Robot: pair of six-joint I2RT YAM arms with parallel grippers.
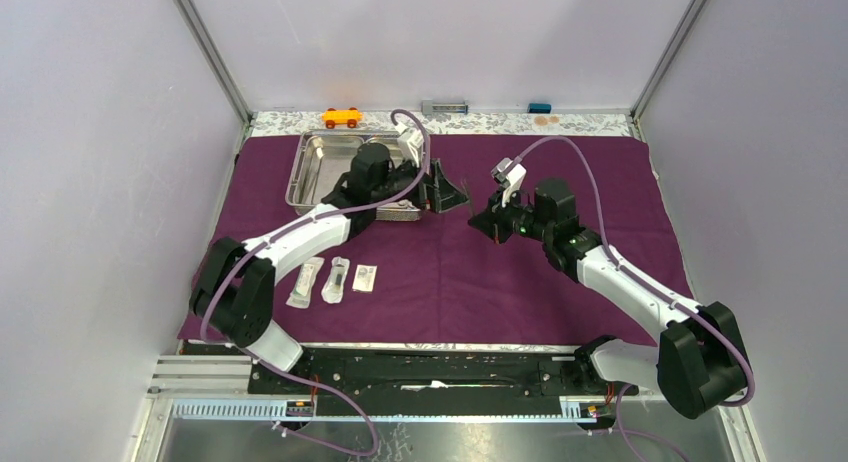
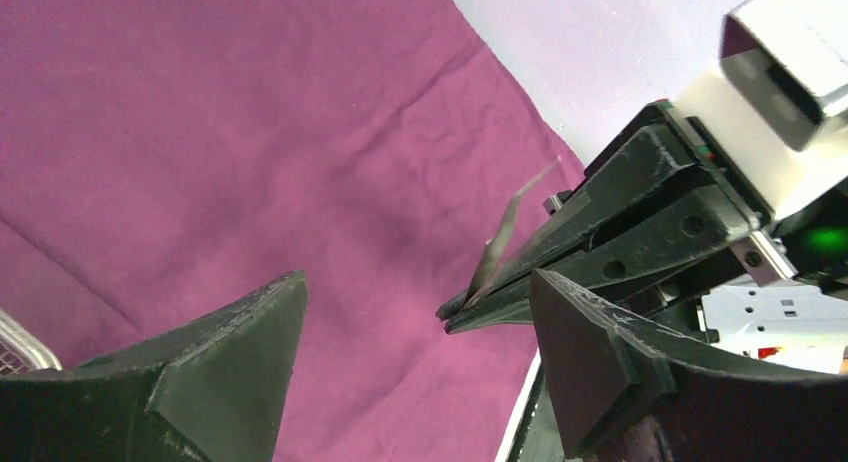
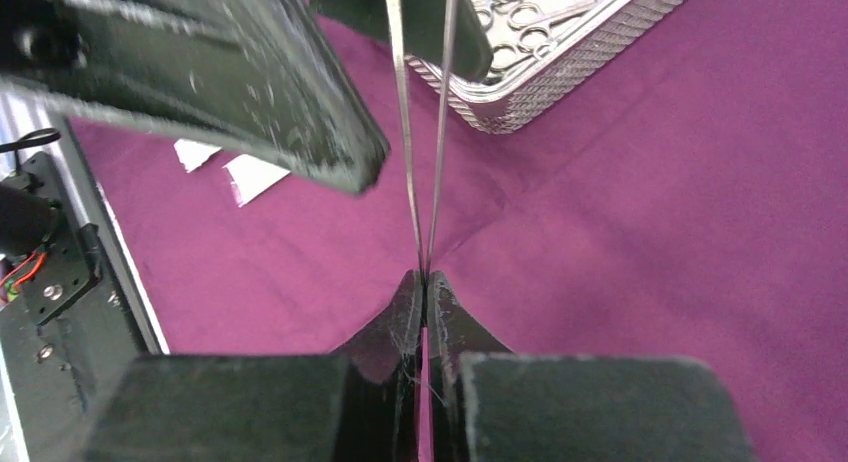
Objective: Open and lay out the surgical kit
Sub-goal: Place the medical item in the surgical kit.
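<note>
Three small sealed packets (image 1: 335, 279) in a row on the purple cloth wrap (image 1: 450, 282), on the arm-base side of the steel tray (image 1: 322, 160) and well apart from it. Same top view: left gripper (image 1: 450, 190) just off the tray's right end, jaws spread wide; right gripper (image 1: 482, 220) a little farther right of the tray, tip pointing back toward it, close to the left one. Beyond the tray's far rim, off the cloth, a small orange toy car (image 1: 341, 116).

Left wrist view: left fingers (image 2: 215, 377) far apart, the right gripper's tip and the tweezers showing between them over cloth, gripping nothing. A sliver of the tray's rim at the lower left edge. On the side away from the tray, the right gripper reaching in, clamped on the thin steel tweezers (image 2: 503, 232), blurred, slanting up from its tip.

Right wrist view: right fingers (image 3: 395, 327) pressed together, pinching the tweezers where the two prongs meet; prongs fanning slightly toward the tray. One dark left finger beside the prongs, another behind their far ends; cannot tell whether touching. Tray at the top, ring-handled forceps (image 3: 520, 17) lying inside, compartment unclear. White packet corners off the tray's near side.
</note>
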